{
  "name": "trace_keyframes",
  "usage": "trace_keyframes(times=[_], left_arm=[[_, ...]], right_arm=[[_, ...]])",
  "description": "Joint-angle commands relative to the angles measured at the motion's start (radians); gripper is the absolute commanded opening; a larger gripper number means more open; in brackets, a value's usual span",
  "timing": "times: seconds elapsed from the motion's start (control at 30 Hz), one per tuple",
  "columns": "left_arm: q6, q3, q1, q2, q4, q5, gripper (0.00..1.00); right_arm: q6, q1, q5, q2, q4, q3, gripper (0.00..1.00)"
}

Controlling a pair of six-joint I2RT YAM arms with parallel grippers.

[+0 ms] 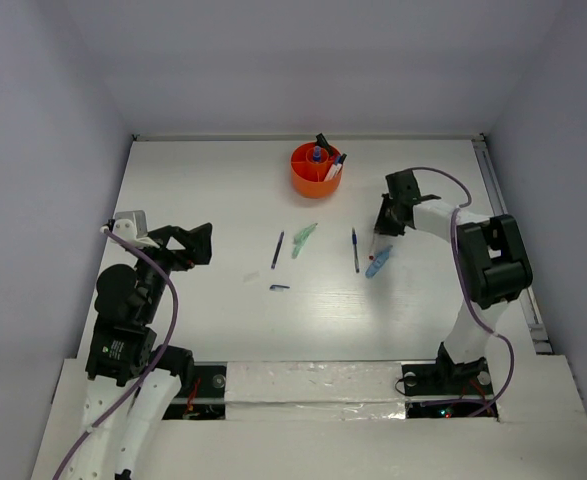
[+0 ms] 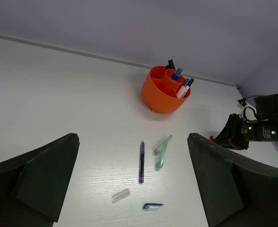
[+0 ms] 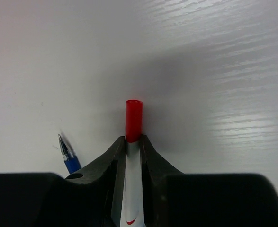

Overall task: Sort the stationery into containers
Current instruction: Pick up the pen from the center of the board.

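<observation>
**Right wrist view.** The jaws of the right gripper (image 3: 133, 147) pinch the white marker (image 3: 132, 198), one finger pressed against each side of the barrel. The red cap (image 3: 133, 120) sticks out ahead of the fingertips, and the barrel runs back between the fingers. The marker lies low over the table (image 3: 214, 71). The tip of a blue pen (image 3: 68, 156) lies just left of the jaws and does not touch them.

**Top external view.** The orange tub (image 1: 313, 186) stands well apart from the right jaws, farther out and to their left. It already holds several items. A light blue piece (image 1: 378, 263) lies just beside the jaws.

**Left wrist view.** The left gripper (image 2: 133, 142) has its jaws spread wide and holds nothing. A dark pen (image 2: 141, 162) and a pale green pen (image 2: 162, 152) lie ahead, between the finger lines.

**Procedure.**
- Confirm the pinch is firm, then lift straight up so the barrel clears the blue pen.
- The grip sits near the capped end, so the barrel will probably sag; move slowly.
- Bring the marker over an open compartment, tilt it upright, lower it, then release.
</observation>
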Motion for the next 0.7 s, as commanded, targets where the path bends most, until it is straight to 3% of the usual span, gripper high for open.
trace_keyframes(times=[0.0,0.17,0.27,0.47,0.67], left_arm=[[0.003,0.032,-0.004,-0.012,0.023,-0.012,0.99],[0.003,0.032,-0.004,-0.008,0.022,-0.015,0.99],[0.003,0.032,-0.004,-0.005,0.023,-0.015,0.99],[0.004,0.032,-0.004,0.009,0.019,-0.013,0.99],[0.003,0.028,-0.004,0.035,0.031,0.001,0.99]], right_arm=[[0.007,0.016,-0.032,0.042,-0.024,0.044,0.21],[0.008,0.016,-0.060,0.062,0.002,0.066,0.04],[0.027,0.016,-0.080,0.033,0.082,0.040,0.00],[0.051,0.016,-0.094,-0.138,0.345,-0.062,0.00],[0.051,0.016,-0.118,-0.224,0.487,-0.025,0.00]])
